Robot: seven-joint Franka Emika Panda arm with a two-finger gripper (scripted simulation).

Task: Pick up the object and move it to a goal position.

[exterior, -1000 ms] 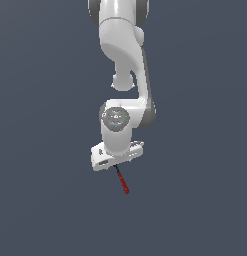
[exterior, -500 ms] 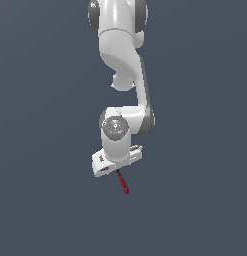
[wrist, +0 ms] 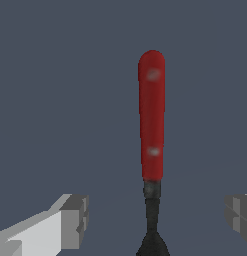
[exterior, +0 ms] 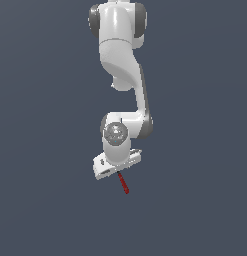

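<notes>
Your gripper point(wrist: 155, 220) stands wide open, holding nothing; in the wrist view its two grey fingertips point(wrist: 75, 220) sit well apart on either side of the tool point(wrist: 152, 125), neither touching it. The tool's black neck lies between them, red handle pointing away. Exterior view: the tool point(exterior: 124, 183) pokes out just below the gripper point(exterior: 116, 165).

- Exterior view: set well back and high, looking down on the white arm point(exterior: 120, 75) against a flat dark floor.
- Wrist view: sits very close, facing past the gripper point(wrist: 155, 220) along the red-handled tool point(wrist: 152, 120), which fills much of the picture.
- Shared by both: the tool and the floor just beside it.
</notes>
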